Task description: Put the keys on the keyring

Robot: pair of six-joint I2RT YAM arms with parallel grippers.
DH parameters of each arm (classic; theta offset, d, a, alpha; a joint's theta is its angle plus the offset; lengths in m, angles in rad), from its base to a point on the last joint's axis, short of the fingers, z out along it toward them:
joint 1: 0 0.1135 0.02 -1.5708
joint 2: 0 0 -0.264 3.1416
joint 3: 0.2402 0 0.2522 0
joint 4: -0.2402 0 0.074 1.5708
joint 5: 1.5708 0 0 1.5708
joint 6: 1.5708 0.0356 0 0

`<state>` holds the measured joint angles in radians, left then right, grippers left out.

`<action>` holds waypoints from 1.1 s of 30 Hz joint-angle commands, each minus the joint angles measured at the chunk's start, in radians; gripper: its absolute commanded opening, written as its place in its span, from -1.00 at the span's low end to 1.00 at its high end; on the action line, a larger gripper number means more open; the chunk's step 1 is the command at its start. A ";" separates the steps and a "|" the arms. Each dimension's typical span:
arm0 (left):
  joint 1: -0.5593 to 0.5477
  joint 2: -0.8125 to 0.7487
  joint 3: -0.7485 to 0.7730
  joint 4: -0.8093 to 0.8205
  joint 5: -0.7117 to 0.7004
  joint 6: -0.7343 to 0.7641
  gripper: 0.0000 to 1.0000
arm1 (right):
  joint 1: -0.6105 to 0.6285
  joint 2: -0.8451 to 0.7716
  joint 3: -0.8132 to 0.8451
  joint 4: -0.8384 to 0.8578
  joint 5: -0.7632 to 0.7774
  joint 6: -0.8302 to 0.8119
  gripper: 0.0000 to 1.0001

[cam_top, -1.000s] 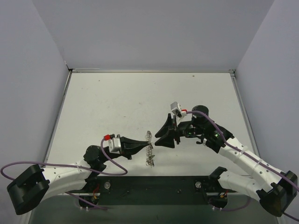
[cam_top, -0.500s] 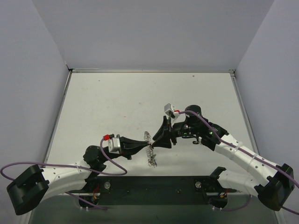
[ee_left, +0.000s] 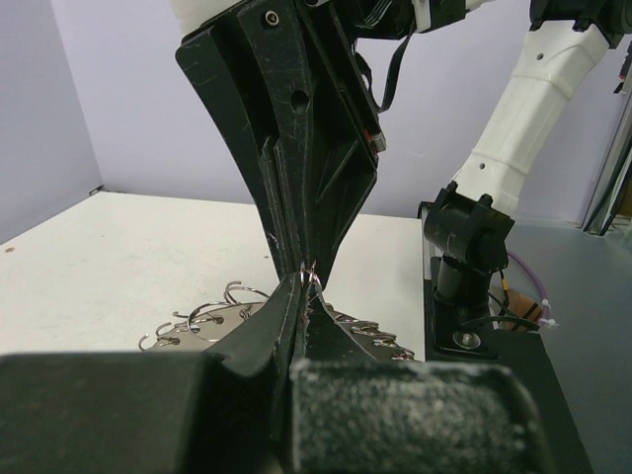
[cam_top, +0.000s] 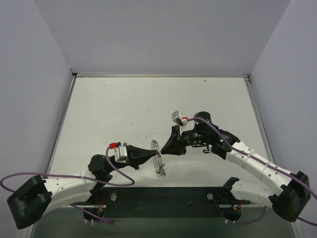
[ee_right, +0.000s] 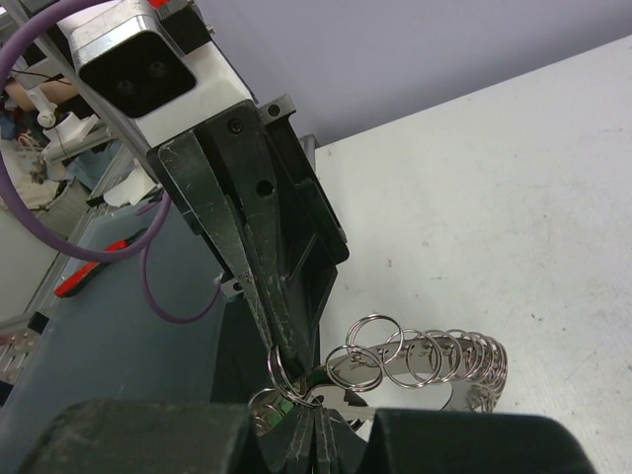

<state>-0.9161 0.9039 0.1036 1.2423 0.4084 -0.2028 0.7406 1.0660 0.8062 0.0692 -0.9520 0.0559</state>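
The keyring is a long silvery strip with small wire loops strung along its edges. It sits just below the two gripper tips near the table's front middle. My left gripper is shut, pinching one small wire loop near the keyring's middle, and that loop pokes out of its tips. My right gripper meets it tip to tip, its jaws pressed together on the keyring's flat metal edge. A small green patch beside them may be a key's head. No other keys show.
The black mounting plate runs along the near edge under both arms. The right arm's base post stands well to the right of the keyring. A purple cable loops beside the left arm. White walls enclose the table on three sides.
My right gripper has slid left to the left gripper's tip and closed its jaws from half open. The left arm and the keyring have stayed where they were.
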 commanded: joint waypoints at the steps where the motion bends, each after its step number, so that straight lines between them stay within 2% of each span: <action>1: 0.002 0.000 0.045 0.187 0.023 -0.020 -1.00 | 0.005 0.002 0.042 0.029 -0.034 -0.007 -1.00; 7: 0.003 -0.008 0.039 0.198 0.017 -0.024 -1.00 | 0.003 -0.009 0.050 -0.014 -0.041 -0.040 -1.00; 9: 0.002 -0.016 0.038 0.189 0.010 -0.021 -1.00 | 0.003 -0.024 0.054 -0.043 -0.053 -0.083 -0.73; 10: 0.003 -0.023 0.036 0.186 0.010 -0.017 -1.00 | 0.005 -0.049 0.051 -0.061 -0.051 -0.117 -0.38; 12: 0.002 -0.033 0.036 0.166 0.017 -0.014 -1.00 | 0.005 -0.081 0.027 -0.066 -0.031 -0.155 -0.16; 13: 0.002 -0.042 0.036 0.158 0.020 -0.009 -1.00 | 0.003 -0.119 0.013 -0.065 -0.021 -0.171 0.02; 16: 0.006 -0.056 0.036 0.129 0.035 -0.004 -1.00 | 0.003 -0.196 -0.045 -0.042 -0.017 -0.263 0.15; 18: 0.008 -0.060 0.038 0.114 0.046 -0.004 -1.00 | 0.006 -0.228 -0.085 0.003 -0.025 -0.297 0.22; 22: 0.011 -0.054 0.045 0.111 0.058 -0.004 -1.00 | 0.008 -0.273 -0.189 0.209 -0.071 -0.311 0.26; 33: 0.011 -0.023 0.065 0.114 0.095 -0.021 -1.00 | 0.023 -0.216 -0.191 0.323 -0.047 -0.289 0.10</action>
<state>-0.9123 0.8799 0.1101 1.2495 0.4805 -0.2070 0.7547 0.8494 0.5976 0.2512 -0.9657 -0.2100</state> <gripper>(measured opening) 0.020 0.559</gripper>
